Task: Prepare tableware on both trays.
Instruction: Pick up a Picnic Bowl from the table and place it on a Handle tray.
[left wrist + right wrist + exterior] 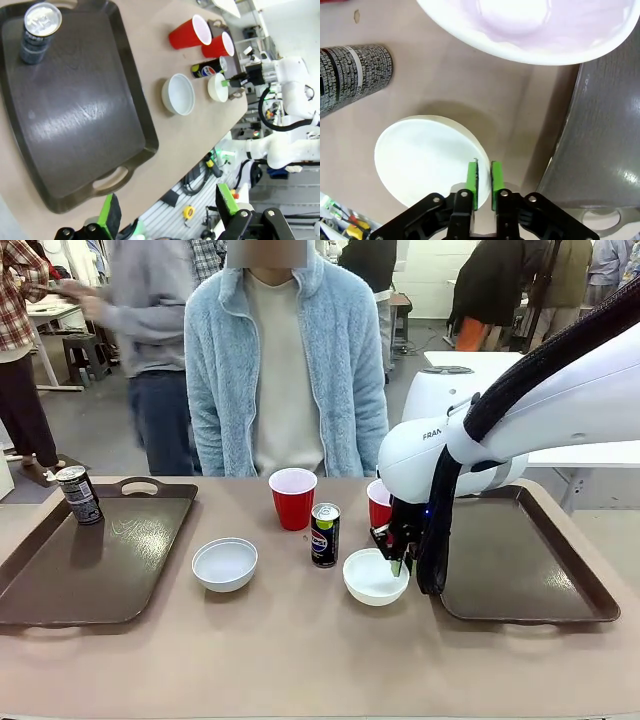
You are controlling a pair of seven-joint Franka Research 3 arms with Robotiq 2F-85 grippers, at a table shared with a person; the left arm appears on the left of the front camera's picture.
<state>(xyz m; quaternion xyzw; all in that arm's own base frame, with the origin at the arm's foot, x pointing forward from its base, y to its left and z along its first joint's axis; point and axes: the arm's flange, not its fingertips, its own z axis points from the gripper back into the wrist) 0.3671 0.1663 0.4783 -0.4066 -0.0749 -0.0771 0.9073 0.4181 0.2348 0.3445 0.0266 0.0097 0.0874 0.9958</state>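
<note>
**R gripper clamps bowl rim**

R gripper (pixel 397 560) is down at centre-right, pads pinched shut on the tray-side rim of the white bowl (pixel 368 582). The rim sits between its fingers and the rest of the bowl spreads toward the blue can (pixel 324 535), w/ the right tray (pixel 530 570) just beside. L gripper (pixel 168 207) is spread wide, holding nothing, past the handle end of the left tray (pixel 75 115). Grey can (pixel 36 32) stands in that tray's corner.

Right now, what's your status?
Right gripper: jaws shut on right bowl rim. Left gripper: jaws open, empty. Dark can on left tray. Right tray beside bowl, nothing between.
</note>
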